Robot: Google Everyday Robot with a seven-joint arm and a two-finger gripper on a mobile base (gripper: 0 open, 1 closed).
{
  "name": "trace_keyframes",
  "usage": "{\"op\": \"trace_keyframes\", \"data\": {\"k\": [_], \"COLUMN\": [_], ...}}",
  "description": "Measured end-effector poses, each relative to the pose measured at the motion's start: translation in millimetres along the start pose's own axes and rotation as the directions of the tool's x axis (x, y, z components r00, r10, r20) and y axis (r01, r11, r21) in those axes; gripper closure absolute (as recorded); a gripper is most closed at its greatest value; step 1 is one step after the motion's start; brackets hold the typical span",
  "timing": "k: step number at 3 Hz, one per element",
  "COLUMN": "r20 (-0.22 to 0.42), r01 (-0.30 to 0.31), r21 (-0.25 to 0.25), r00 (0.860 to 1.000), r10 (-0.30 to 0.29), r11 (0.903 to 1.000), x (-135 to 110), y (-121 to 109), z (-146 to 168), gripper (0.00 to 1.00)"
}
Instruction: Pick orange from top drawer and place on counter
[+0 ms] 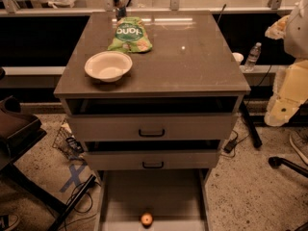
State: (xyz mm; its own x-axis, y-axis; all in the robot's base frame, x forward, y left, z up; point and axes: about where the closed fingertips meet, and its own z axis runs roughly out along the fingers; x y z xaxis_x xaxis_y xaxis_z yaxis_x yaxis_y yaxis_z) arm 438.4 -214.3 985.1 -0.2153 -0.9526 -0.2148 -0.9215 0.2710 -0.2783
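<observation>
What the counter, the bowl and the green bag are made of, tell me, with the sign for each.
Counter: smooth grey-brown slab, perhaps laminate or stone; lights glint off it. Bowl: matt white, likely plastic or paper; no sheen. Green bag: crinkled glossy film. Gripper: pale, in view at the right edge.

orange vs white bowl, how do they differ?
The orange is far smaller than the white bowl. The orange lies in the open drawer; the bowl sits on the counter. Fruit is orange-coloured, bowl white. Both are round. Pincer in view at right.
</observation>
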Motion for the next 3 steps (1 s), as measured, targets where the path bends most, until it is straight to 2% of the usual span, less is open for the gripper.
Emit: {"op": "trace_keyframes", "data": {"k": [2, 3], "r20": [0.041, 0.137], "r01": [-0.009, -0.018], "r21": [0.026, -0.035], "r00": [0.999, 0.990], "r10": [0.008, 0.022], "r11": [0.9996, 0.9992], "x": [-2, 17], "y": [-6, 0], "z": [-9, 42], "gripper": [0.00, 0.00]}}
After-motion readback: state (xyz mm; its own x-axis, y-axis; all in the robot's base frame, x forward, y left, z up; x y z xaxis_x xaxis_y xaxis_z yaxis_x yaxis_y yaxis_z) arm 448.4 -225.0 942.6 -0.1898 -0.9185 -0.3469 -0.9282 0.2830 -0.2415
